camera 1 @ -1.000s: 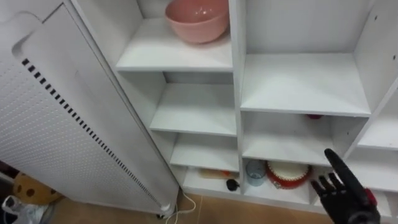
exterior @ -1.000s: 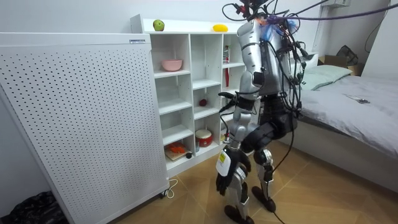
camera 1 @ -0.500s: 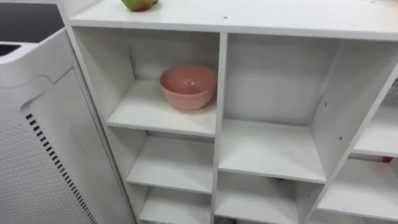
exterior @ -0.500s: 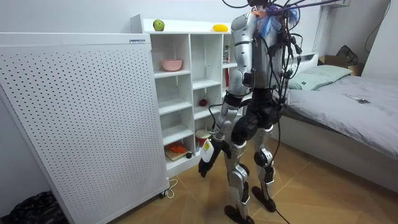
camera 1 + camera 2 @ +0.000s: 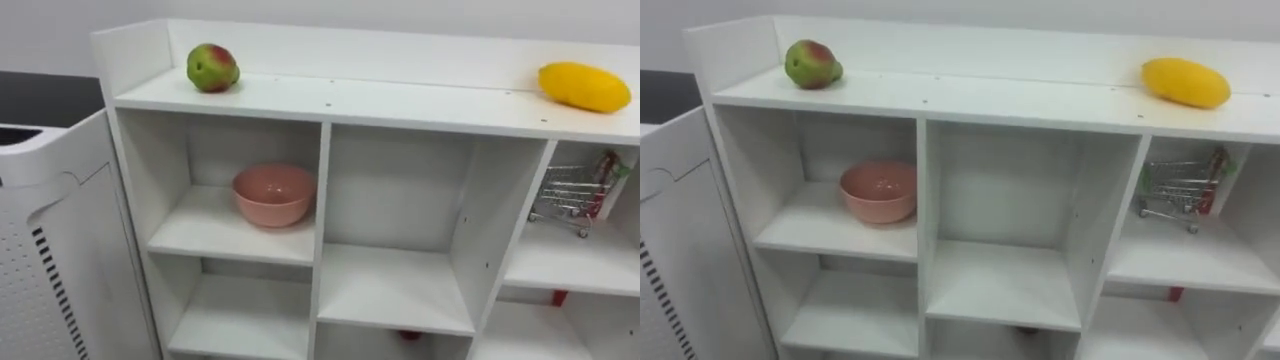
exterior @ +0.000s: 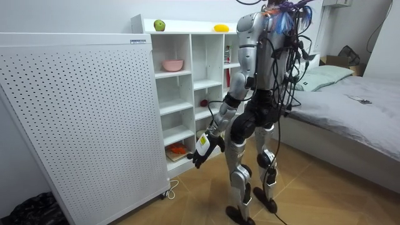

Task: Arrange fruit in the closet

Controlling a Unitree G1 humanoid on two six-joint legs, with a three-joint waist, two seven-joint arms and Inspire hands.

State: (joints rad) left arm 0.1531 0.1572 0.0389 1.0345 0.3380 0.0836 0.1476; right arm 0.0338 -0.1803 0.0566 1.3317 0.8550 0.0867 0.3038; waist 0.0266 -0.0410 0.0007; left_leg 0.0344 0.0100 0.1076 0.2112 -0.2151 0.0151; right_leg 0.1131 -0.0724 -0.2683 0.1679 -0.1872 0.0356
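**Fruit on the top board, cubbies waiting**

Your two clear pieces sit on top of the closet [image 5: 400, 100], not inside it. A green-and-red fruit [image 5: 212, 67] is at the left end and a yellow fruit [image 5: 584, 86] is toward the right, well apart. In the room view a small red thing [image 6: 204, 102] lies in a middle cubby. It may be fruit, but it is too small to tell.

Under the top board, a pink bowl [image 5: 272, 193] stands in the upper left cubby and the cubby beside it is bare. A toy shopping cart [image 5: 570, 190] sits in the next one to the right.

The robot stands facing the closet, with the white perforated panel [image 6: 75, 119] off to its left. Its left hand [image 6: 201, 152] hangs low before its knees. That hand is released, and nothing can be made out in it.

I judge the arranging barely begun: you have both top fruits left to grasp and set into compartments
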